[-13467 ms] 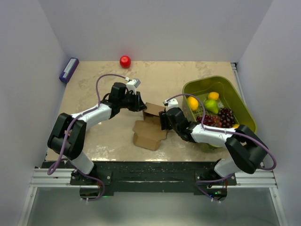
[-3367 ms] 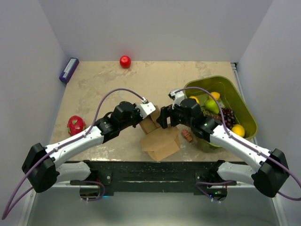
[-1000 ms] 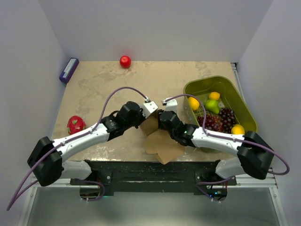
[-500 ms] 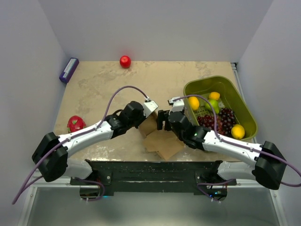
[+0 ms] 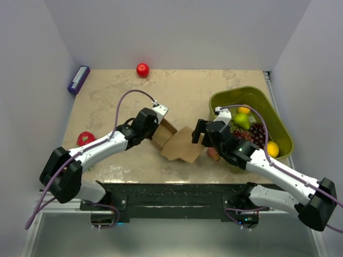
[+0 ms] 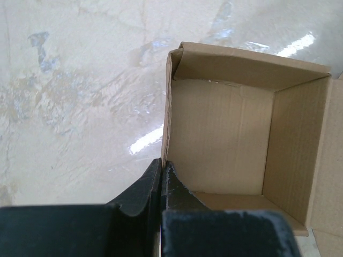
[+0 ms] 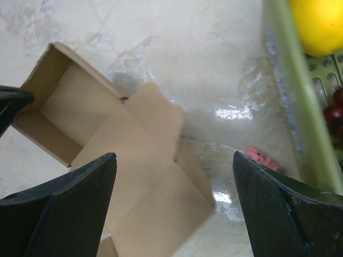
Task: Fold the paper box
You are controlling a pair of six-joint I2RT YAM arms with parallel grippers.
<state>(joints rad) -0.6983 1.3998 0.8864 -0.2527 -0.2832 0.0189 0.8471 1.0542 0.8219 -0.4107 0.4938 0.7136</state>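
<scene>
The paper box pinched between the left fingers is matt brown corrugated cardboard, faintly ribbed. Beyond them the counter is glossy marbled beige, throwing glare. The right fingers look like matt black plastic.

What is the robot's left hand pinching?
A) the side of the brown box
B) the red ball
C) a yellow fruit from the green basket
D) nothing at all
A: in the left wrist view the left hand has its two fingers pressed together on the top edge of one side wall of the open paper box.
</scene>
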